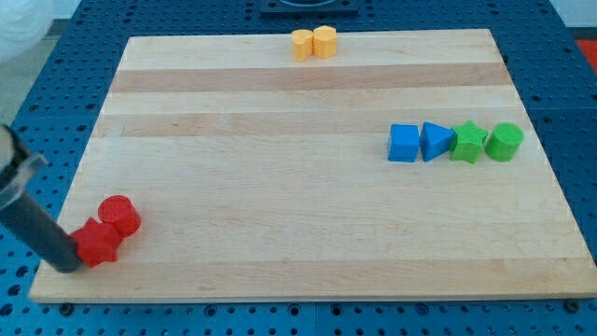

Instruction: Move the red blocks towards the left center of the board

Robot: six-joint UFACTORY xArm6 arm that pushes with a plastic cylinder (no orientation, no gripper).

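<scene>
My tip (69,264) rests at the surface's (280,187) lower-left corner, touching the red block of unclear shape (96,243) on its 9 o'clock side. The red cylinder (119,215) touches that block at its 1 o'clock. No jaws fitted: a plain rod. Yellow pair (313,43) at 12 o'clock edge. Blue cube (404,143), blue triangular block (435,141), green star (468,143) and green cylinder (505,142) line up at 3 o'clock.

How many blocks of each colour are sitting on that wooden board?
Red: 2, a cylinder and a star-like block, beside my tip
Yellow: 2
Blue: 2
Green: 2
Total: 8
</scene>
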